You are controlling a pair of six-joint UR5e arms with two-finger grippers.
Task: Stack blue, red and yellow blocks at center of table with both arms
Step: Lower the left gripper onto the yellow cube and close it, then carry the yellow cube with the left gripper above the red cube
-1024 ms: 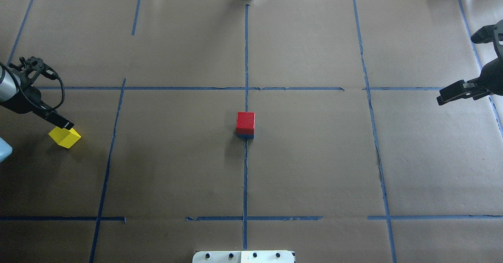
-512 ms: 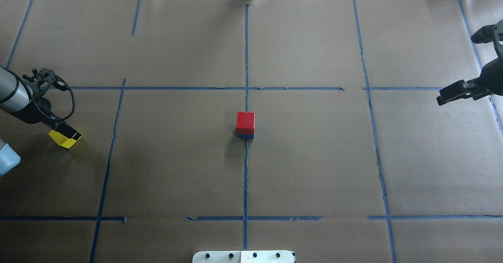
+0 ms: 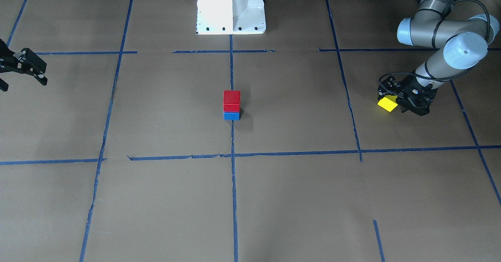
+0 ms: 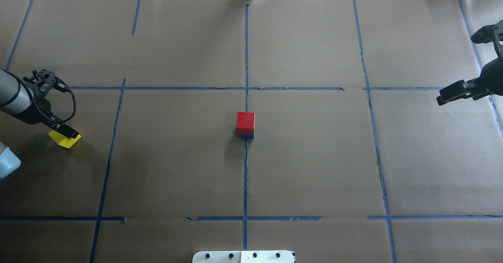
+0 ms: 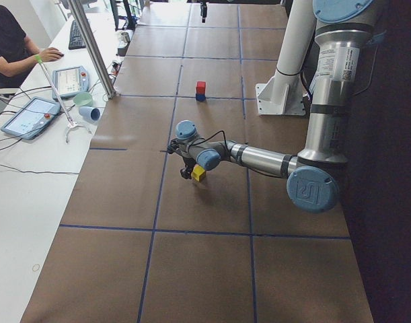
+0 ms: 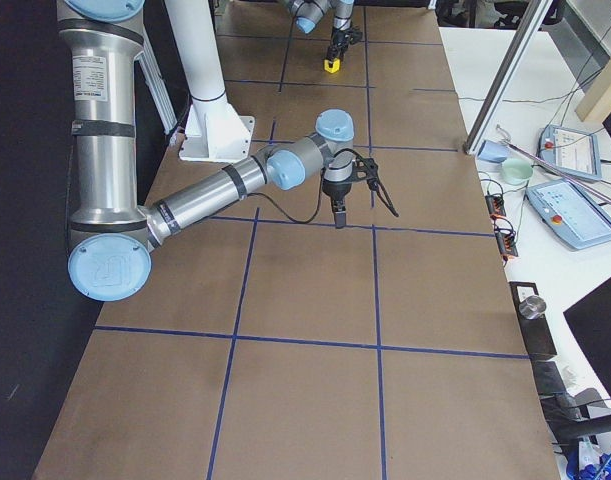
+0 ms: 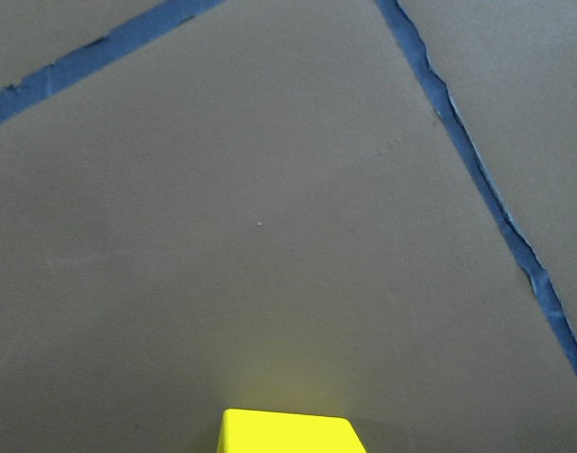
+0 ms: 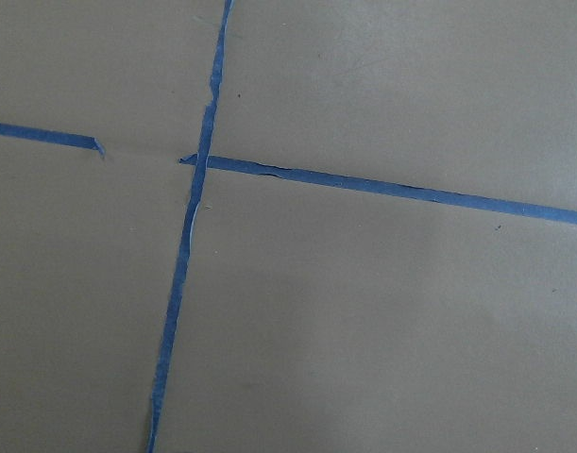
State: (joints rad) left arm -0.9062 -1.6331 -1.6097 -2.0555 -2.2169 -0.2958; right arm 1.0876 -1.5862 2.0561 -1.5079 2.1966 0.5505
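Observation:
A red block [image 4: 245, 122] sits on a blue block [image 4: 245, 136] at the table's centre, on the centre tape line; the stack also shows in the front view [image 3: 231, 97]. A yellow block [image 4: 63, 141] lies on the paper at the far left of the overhead view. My left gripper [image 4: 67, 131] is low over the yellow block [image 3: 386, 104], open, with its fingers beside the block. The left wrist view shows only the block's top [image 7: 288, 432] at the bottom edge. My right gripper [image 4: 442, 98] hangs open and empty above the table's far right side.
The white robot base [image 3: 231, 7] stands at the table's near edge behind the centre line. A side table with tablets [image 5: 30, 114], a cup and a metal pole [image 5: 94, 47] runs along the far edge, with a seated operator there.
My left gripper has moved from beside the yellow block to right over it and come down. The block, the stack and the right arm have not moved.

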